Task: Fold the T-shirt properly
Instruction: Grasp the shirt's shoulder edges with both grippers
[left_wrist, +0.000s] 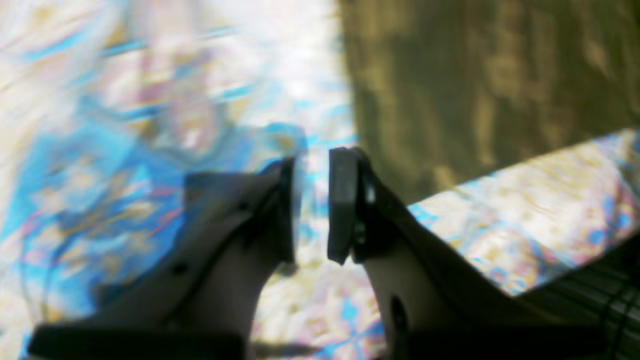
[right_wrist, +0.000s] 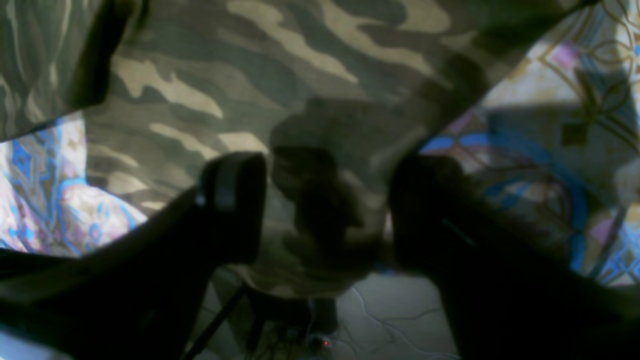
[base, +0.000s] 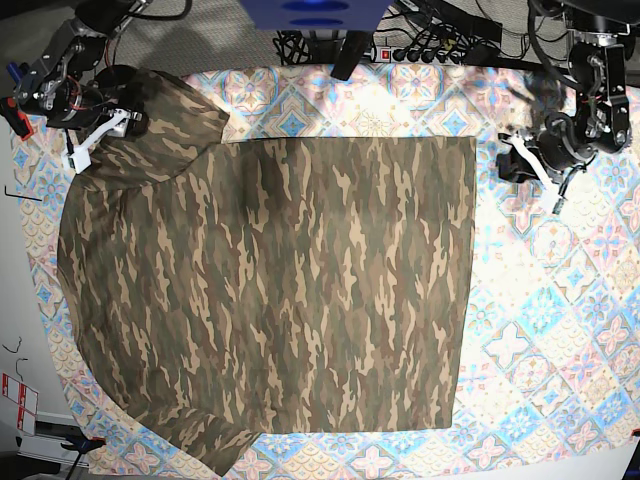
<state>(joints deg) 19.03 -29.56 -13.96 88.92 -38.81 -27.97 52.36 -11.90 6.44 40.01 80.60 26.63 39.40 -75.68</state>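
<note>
The large short-sleeved T-shirt of soft cloth in olive, brown & tan camouflage print (base: 270, 290) lies spread over most of the surface, on the blue-and-cream tile-patterned tablecloth (base: 560, 330). In base view its body reads as a broad, mostly flat rectangle w/ a straight edge on that view's right side and a straight upper edge; the cloth shows only shallow creases. On that view's left the shirt bulges outward in a rounded outline, and at the bottom left a flap of cloth juts toward the surface's edge. The top-left corner is bunched and raised, not flat, right where the right gripper (base: 100, 135) sits. Right wrist view: the right gripper (right_wrist: 325, 210) has its jaws spread wide w/ a shadowed bunch of camo cloth between them; cannot tell whether the fingers actually pinch it or just straddle it. The T-shirt (right_wrist: 300, 75) fills most of that view above the jaws, w/ tablecloth showing at both sides. The left gripper (base: 525, 155) hangs over bare tablecloth near the shirt's top-right corner, apart from the cloth. Left wrist view, blurred: the left gripper (left_wrist: 311, 205) shows a narrow gap between its pads, nothing in it, and the T-shirt (left_wrist: 490, 85) edge lies beyond, upper right.
</note>
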